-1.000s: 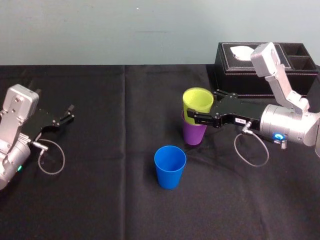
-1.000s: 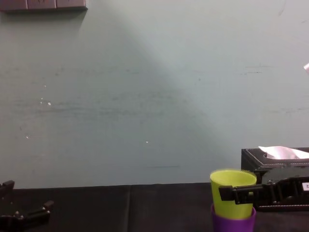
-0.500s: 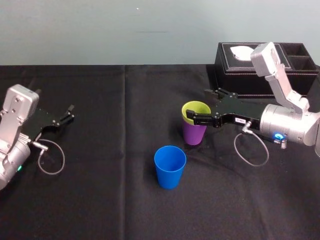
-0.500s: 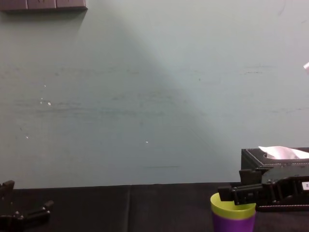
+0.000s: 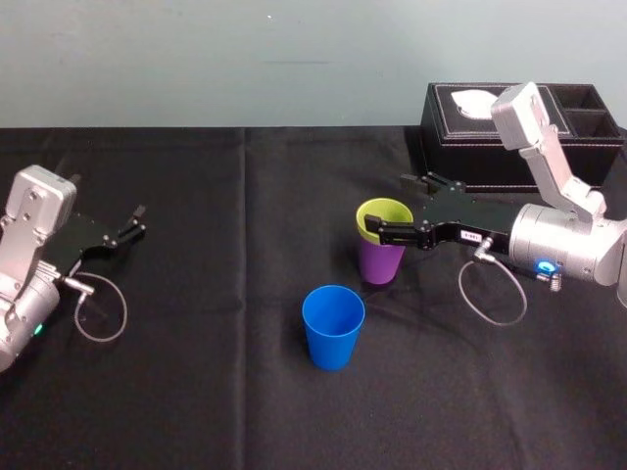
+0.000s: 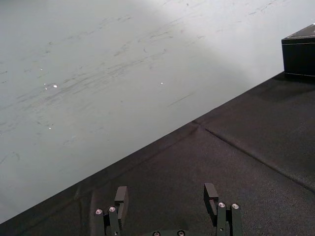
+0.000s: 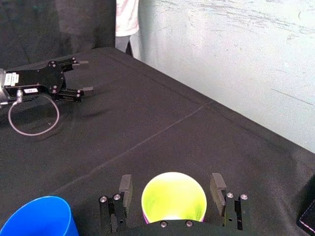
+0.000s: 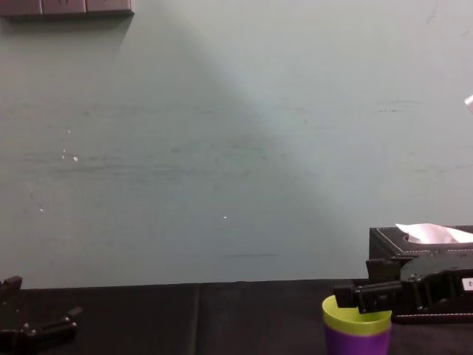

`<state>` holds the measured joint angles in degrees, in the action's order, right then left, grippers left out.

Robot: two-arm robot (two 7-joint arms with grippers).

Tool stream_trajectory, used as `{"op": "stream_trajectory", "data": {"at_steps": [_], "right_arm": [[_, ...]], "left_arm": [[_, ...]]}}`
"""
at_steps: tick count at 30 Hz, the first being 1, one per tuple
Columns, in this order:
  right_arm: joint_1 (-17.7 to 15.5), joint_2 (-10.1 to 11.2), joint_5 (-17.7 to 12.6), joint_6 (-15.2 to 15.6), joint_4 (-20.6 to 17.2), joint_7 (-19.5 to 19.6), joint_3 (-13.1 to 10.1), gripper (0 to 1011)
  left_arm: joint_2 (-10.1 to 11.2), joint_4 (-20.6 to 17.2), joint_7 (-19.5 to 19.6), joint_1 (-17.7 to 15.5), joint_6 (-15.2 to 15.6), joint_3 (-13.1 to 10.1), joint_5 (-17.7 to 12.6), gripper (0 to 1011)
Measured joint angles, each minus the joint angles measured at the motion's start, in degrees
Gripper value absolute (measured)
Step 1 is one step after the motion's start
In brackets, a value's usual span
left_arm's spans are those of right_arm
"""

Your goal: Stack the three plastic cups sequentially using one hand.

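Head view. On the black tablecloth (image 5: 196, 382), right of centre: yellow-green cup (image 5: 384, 211) nested upright inside purple cup (image 5: 379, 264), with just a green rim band above the purple lip. Reaching in from the right at rim height, the right gripper (image 5: 388, 207): fingers spread, one on the near side of the green rim, one on the far side; open, gripping nothing. Nearer the robot and a little left of the pair, blue cup (image 5: 333, 328), upright, alone, apart from the other two. Behind the right arm at the table's back, black tissue box (image 5: 490, 137). Far left, parked low, the left gripper (image 5: 137, 221), fingers parted, well apart from every cup.

Left wrist view. Two fingertips wide apart, bare cloth between them, nothing held. Beyond: a seam in the cloth, pale wall (image 6: 123, 59), a corner of the tissue box far off.

Right wrist view. Looking down into the yellow-green cup's mouth, centred between the two fingers, a thin gap on each side; no contact seen. Sliver of purple under the green rim. Part of the blue cup's rim close by. Far across the cloth, the left gripper with its cable loop (image 7: 33, 117).

Chest view. Nested pair low on the right, green band over purple. Dark finger of the right gripper crossing at rim level, in front of the tissue box with its white tissue (image 8: 432, 233). Left gripper tips at lower left.
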<state>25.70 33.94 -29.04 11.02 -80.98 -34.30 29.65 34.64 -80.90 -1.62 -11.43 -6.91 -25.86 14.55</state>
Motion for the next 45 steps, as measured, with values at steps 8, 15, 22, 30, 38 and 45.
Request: {"op": "stream_trajectory", "data": {"at_steps": [8,15,22,30,38,45], "right_arm": [[-2.38,3.12,-2.72,0.23,-4.46,-0.4,-2.8,1003],[-8.25,7.95,-7.24,-2.97,-8.57,-2.45,-6.71,1003],[-14.71,12.27,-9.53,-7.82,-10.45,-5.22,-8.58,1003],[-17.84,13.53,-8.74,-10.71,-9.55,-7.66,-7.48,1003],[-18.36,13.51,-5.88,-12.08,-9.15,-9.09,-5.25,1003],[-17.17,12.36,-2.97,-12.23,-8.85,-9.79,-2.83,1003]], "left_arm": [[0.0,0.0,0.0,0.0,0.0,0.0,0.0,1011],[0.0,0.0,0.0,0.0,0.0,0.0,0.0,1011],[0.0,0.0,0.0,0.0,0.0,0.0,0.0,1011],[0.0,0.0,0.0,0.0,0.0,0.0,0.0,1011],[0.0,0.0,0.0,0.0,0.0,0.0,0.0,1011],[0.0,0.0,0.0,0.0,0.0,0.0,0.0,1011]]}}
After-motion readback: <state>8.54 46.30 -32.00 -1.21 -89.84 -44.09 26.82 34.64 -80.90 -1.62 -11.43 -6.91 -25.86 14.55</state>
